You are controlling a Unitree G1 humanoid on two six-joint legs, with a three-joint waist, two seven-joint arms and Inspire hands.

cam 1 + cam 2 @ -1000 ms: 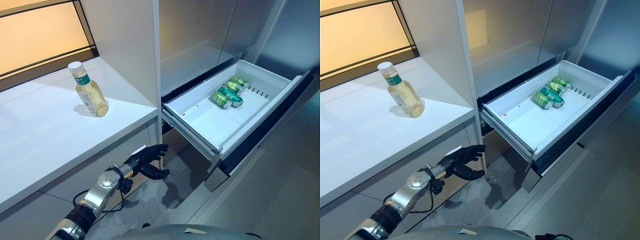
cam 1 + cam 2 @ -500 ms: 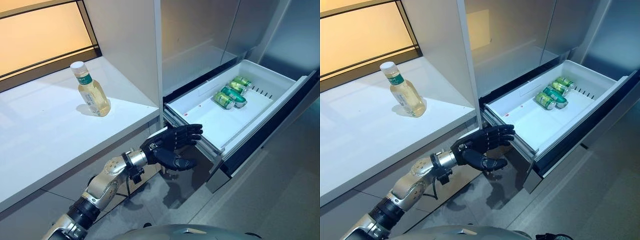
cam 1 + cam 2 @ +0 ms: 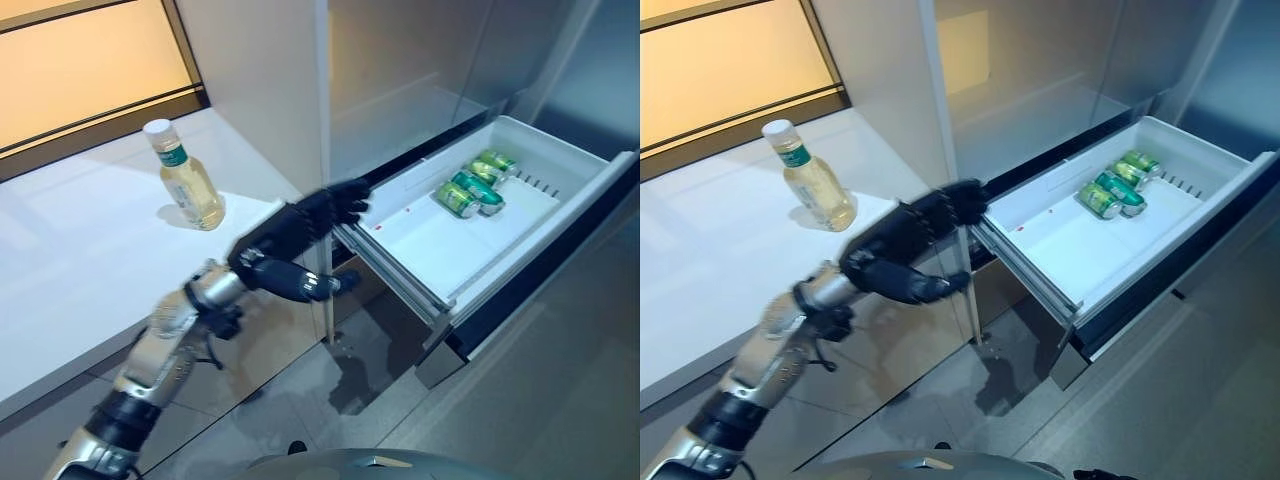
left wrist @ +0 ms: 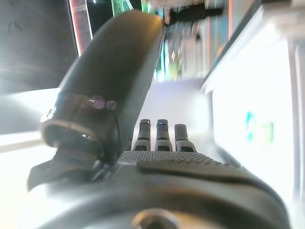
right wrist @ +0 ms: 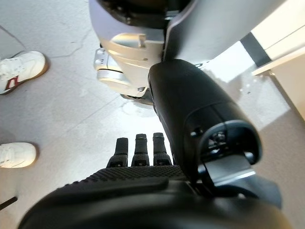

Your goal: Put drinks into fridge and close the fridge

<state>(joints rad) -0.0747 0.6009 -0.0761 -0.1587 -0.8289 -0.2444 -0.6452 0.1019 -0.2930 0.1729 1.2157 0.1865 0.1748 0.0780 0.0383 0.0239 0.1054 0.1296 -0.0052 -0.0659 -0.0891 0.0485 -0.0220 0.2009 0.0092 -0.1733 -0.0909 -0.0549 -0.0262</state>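
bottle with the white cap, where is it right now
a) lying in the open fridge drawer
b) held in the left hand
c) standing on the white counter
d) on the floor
c: the bottle stands upright on the white counter, apart from the open left hand, while only green cans lie in the fridge drawer.

The bottle [image 3: 184, 186] on the white counter [image 3: 70, 270] holds pale yellow liquid, with a white cap and green label. Beside the counter, a white drawer [image 3: 470, 225] holds green cans [image 3: 472, 188]. The left hand [image 3: 290, 240] is black.
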